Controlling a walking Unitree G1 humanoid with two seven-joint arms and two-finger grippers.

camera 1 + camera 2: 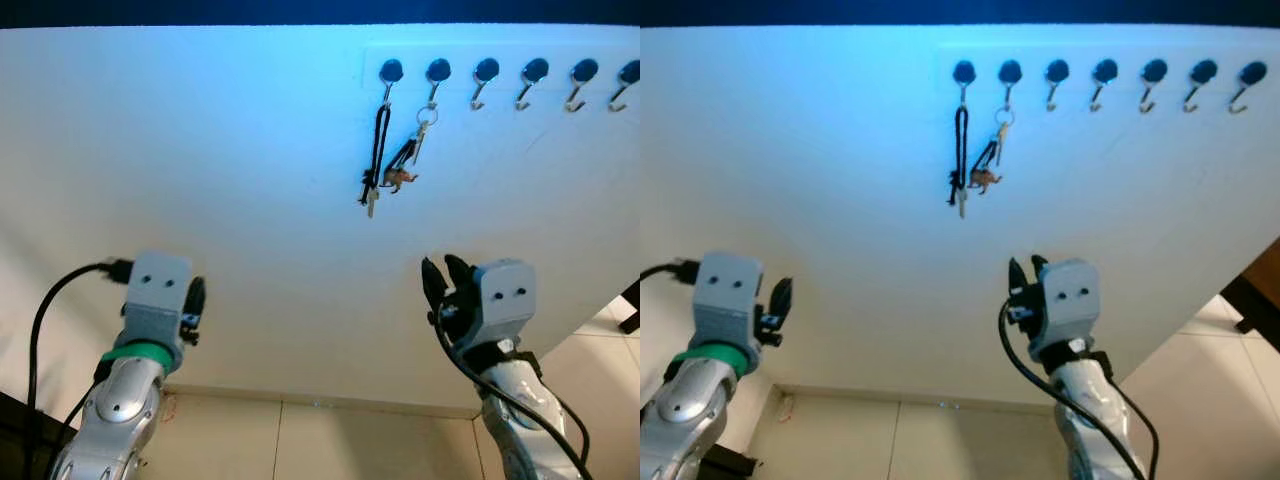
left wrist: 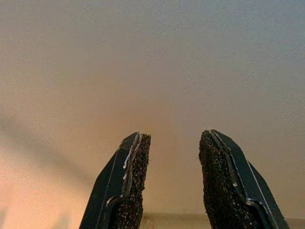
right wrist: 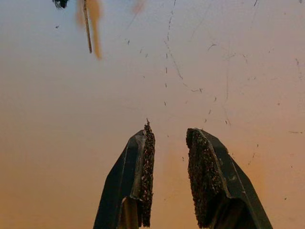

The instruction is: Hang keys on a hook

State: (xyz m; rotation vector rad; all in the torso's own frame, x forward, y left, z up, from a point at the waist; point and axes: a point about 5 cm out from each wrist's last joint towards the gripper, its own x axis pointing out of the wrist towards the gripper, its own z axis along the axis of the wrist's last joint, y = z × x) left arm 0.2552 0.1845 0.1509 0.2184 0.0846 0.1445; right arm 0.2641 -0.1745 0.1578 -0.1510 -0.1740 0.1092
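Left eye view: keys [image 1: 405,172] hang on a hook [image 1: 434,82]; both our claws, left claw [image 2: 174,183] and right claw [image 3: 169,179], spread, empty, well below. Reaching up carelessly could knock them off.

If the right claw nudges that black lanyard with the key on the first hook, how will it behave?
Probably floppy: the black lanyard hangs as a slack loop from the first hook, so it would likely swing rather than resist. The key at its bottom may sway and knock the neighbouring key bunch. A sideways push looks unlikely to unhook it.
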